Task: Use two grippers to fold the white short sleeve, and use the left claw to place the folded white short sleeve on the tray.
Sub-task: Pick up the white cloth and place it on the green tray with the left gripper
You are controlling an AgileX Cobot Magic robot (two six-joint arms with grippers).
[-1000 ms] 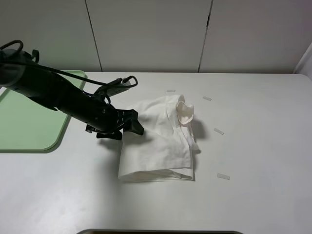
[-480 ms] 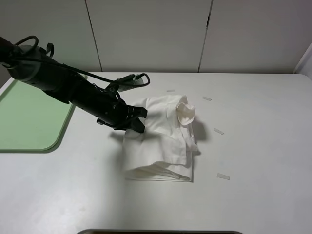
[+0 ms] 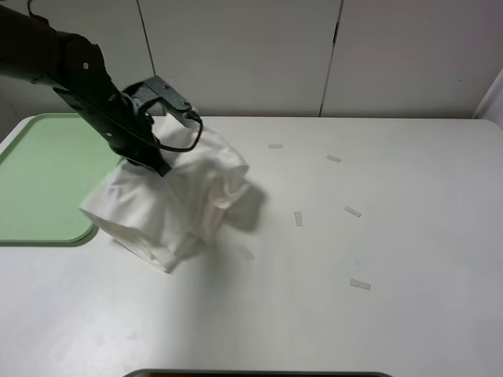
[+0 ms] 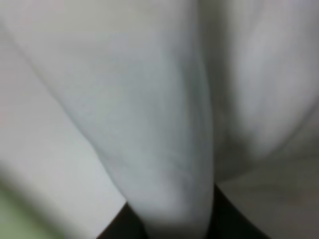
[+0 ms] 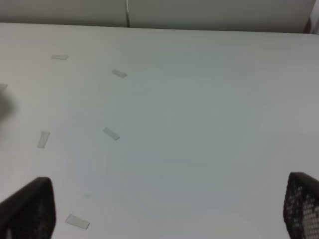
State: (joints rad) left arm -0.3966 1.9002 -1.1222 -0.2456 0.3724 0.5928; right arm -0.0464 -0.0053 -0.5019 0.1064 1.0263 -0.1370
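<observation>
White bench (image 3: 377, 314), tape strips (image 3: 360, 283) scattered at right. Mid-left: folded shirt (image 3: 169, 200) hangs bunched from left claw (image 3: 153, 161), fingers pinched shut on cloth, beside tray (image 3: 39, 188). Right gripper (image 5: 164, 209) spread wide, empty. Risk: loose folds could slump open over tray rim.

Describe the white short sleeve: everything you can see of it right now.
The white short sleeve is a plain white, soft, wrinkled cloth bundle, folded into loose layers. The left gripper is shut on its upper part and holds it up, so it hangs bunched and tilted, its lower edge at or near the white table. Its left corner sits by the right edge of the pale green tray. In the left wrist view, blurred white fabric fills the picture. No collar or label shows.
</observation>
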